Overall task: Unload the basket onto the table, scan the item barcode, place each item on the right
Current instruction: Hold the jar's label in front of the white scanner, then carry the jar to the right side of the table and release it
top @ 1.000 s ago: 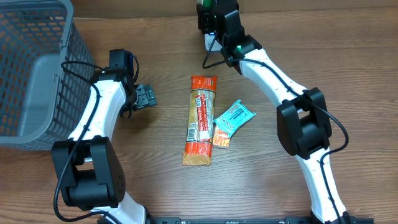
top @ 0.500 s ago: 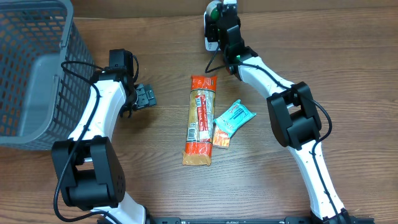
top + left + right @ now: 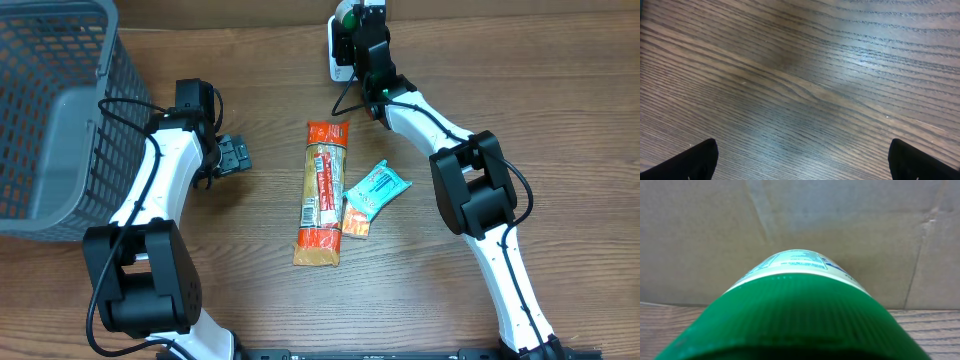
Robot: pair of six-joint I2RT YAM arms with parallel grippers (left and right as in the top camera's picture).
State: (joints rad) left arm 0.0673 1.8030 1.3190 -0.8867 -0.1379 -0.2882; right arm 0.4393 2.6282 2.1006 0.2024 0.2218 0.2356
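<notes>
green-capped item (image 3: 795, 315) points lengthwise at cardboard wall (image 3: 700, 230).

Wooden table (image 3: 250, 300) bears a grey basket (image 3: 60, 150), a long orange packet (image 3: 322, 195) and a teal packet (image 3: 377, 188)

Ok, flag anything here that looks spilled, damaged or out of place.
Nothing stands out. The long orange pack and teal packet lie flat and intact on the table; the right gripper holds a green-capped bottle.
</notes>
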